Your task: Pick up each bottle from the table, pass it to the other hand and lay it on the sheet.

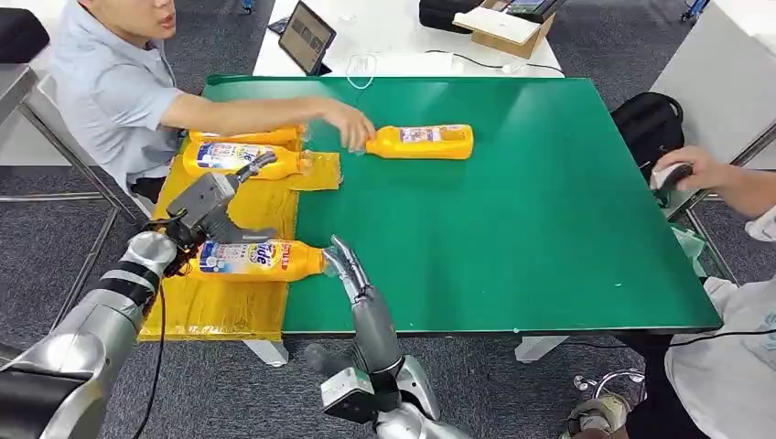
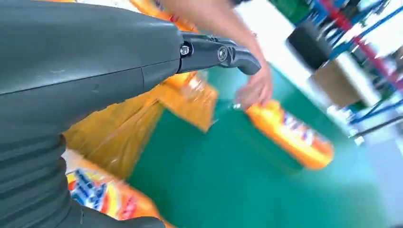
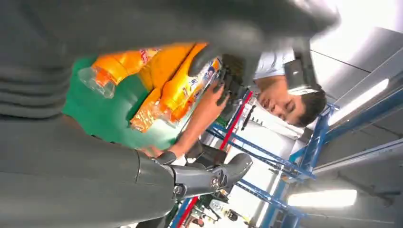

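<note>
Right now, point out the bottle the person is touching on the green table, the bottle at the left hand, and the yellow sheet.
Bottle on the green table (image 1: 425, 141), head view: middle of its label.
Bottle at the left hand (image 1: 261, 257), head view: middle of its body.
Yellow sheet (image 1: 220, 306), head view: bare near part.

On the table (image 1: 549, 229), a sheet (image 1: 229, 302) covers the left edge, with three bottles on it, two (image 1: 240, 157) behind one (image 1: 256, 258); a fourth bottle (image 1: 423, 141) lies right of them, off the sheet
</note>
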`<state>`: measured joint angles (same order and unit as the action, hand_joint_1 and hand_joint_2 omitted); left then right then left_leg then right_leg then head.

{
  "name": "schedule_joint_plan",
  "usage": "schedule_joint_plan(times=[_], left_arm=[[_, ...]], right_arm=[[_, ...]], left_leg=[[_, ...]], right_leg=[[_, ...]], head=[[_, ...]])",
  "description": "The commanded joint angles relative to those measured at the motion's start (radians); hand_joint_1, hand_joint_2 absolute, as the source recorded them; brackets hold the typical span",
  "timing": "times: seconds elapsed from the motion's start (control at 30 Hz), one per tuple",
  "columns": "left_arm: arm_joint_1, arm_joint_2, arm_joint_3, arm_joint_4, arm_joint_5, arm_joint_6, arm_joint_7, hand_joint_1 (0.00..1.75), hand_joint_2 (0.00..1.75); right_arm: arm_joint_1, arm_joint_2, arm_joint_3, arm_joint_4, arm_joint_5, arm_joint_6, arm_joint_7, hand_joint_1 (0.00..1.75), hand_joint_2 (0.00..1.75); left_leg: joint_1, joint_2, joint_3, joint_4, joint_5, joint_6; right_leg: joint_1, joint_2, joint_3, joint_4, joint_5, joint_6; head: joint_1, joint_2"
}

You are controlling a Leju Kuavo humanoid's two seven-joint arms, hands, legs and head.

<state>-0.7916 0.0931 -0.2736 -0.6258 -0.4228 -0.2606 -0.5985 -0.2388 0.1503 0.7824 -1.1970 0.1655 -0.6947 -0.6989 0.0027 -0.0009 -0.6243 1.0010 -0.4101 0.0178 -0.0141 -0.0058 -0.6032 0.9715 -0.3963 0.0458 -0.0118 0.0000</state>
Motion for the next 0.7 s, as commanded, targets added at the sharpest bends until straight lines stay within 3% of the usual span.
schedule_joint_plan(times=[0.03, 0.1, 0.17, 0.2, 0.27, 0.43, 0.7], left_arm=[[0.243, -0.064, 0.1, -0.394, 0.163, 0.116, 0.087, 0.0, 1.75], [0.4, -0.086, 0.132, -0.579, 0.264, 0.174, 0.127, 0.0, 1.75], [0.62, -0.135, 0.191, -0.809, 0.326, 0.32, 0.096, 0.0, 1.75], [0.718, -0.146, 0.188, -0.902, 0.335, 0.354, 0.086, 0.0, 1.75], [0.79, -0.172, 0.185, -0.965, 0.348, 0.391, 0.071, 0.0, 1.75], [0.845, -0.23, 0.131, -1.002, 0.229, 0.533, 0.022, 0.0, 1.75], [0.842, -0.218, 0.088, -0.956, 0.187, 0.583, 0.04, 0.0, 1.75]], right_arm=[[0.097, -0.014, -0.296, -0.104, 0.251, -0.003, 0.001, 0.0, 1.75], [0.144, -0.026, -0.442, -0.087, 0.348, -0.003, 0.001, 0.0, 1.75], [0.164, -0.047, -0.664, 0.02, 0.631, -0.003, 0.061, 0.0, 1.75], [0.153, -0.1, -0.701, 0.066, 0.629, -0.003, 0.065, 0.0, 1.75], [0.127, -0.142, -0.743, 0.137, 0.656, -0.003, 0.093, 0.0, 1.75], [0.071, -0.196, -0.726, 0.228, 0.781, 0.017, 0.206, 0.0, 1.75], [0.003, -0.23, -0.639, 0.311, 0.876, 0.083, 0.308, 0.0, 1.75]], left_leg=[[0.0, -0.001, 0.004, -0.001, -0.001, 0.0], [0.0, -0.003, 0.008, -0.001, -0.004, 0.0], [-0.001, -0.002, 0.01, -0.004, -0.003, 0.0], [-0.002, 0.001, 0.007, -0.004, -0.002, 0.001], [-0.003, 0.001, 0.012, -0.004, -0.005, 0.002], [-0.004, -0.002, 0.004, 0.0, -0.006, 0.003], [-0.005, -0.001, 0.004, 0.0, -0.006, 0.003]], right_leg=[[0.0, -0.001, 0.004, -0.002, -0.002, -0.001], [0.0, -0.003, 0.009, -0.002, -0.004, -0.001], [-0.001, -0.001, 0.01, -0.004, -0.003, -0.001], [-0.002, 0.001, 0.007, -0.005, -0.002, 0.0], [-0.002, 0.002, 0.012, -0.007, -0.003, 0.001], [-0.004, -0.001, 0.005, -0.004, -0.004, 0.003], [-0.004, 0.001, 0.005, -0.003, -0.004, 0.002]], head=[[0.0, 0.0], [0.0, 0.0], [0.0, 0.0], [0.0, 0.0], [0.0, 0.0], [0.001, 0.0], [0.0, 0.0]])
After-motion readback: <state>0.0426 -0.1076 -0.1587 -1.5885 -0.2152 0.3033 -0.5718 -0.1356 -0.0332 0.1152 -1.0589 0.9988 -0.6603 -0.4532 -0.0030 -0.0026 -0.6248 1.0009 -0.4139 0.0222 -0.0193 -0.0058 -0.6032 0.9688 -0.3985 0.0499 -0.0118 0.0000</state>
